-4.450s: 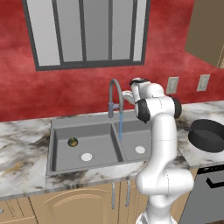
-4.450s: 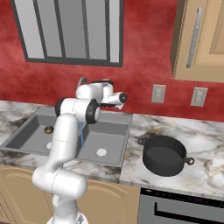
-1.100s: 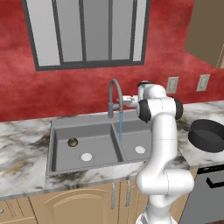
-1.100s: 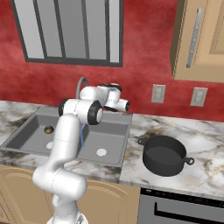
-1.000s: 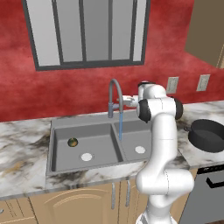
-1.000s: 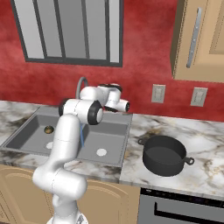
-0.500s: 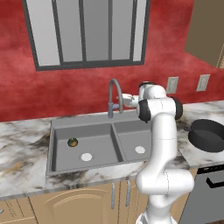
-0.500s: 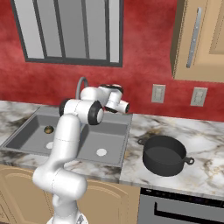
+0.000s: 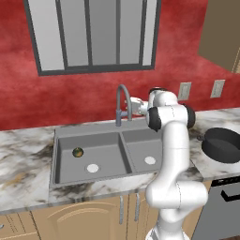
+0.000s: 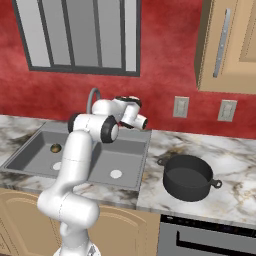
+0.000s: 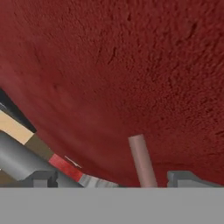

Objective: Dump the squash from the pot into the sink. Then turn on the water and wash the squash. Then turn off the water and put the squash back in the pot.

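The squash [image 9: 78, 152] [image 10: 55, 148], a small dark green and brown ball, lies in the left basin of the grey sink [image 9: 89, 133] [image 10: 132, 145]. No water runs from the gooseneck faucet [image 9: 123, 93] [image 10: 91, 102]. My gripper [image 9: 132, 106] [image 10: 145, 121] [image 11: 114, 179] is held high behind the sink, just right of the faucet and close to the red wall. It is open, with nothing between its fingertips [image 11: 41, 177]. A pale rod [image 11: 141, 159] stands just ahead of them. The black pot [image 9: 222, 144] [image 10: 189, 177] sits on the counter right of the sink.
A red wall [image 9: 93, 101] with a barred window [image 9: 91, 35] backs the marble counter [image 9: 23, 159]. Wall outlets [image 10: 181, 107] and a wood cabinet [image 10: 227, 45] are at the right. An oven front [image 10: 200, 240] lies below the pot.
The blue water stream under the faucet, running a second ago, has stopped. The gripper has stayed open beside the faucet, shifting only slightly.
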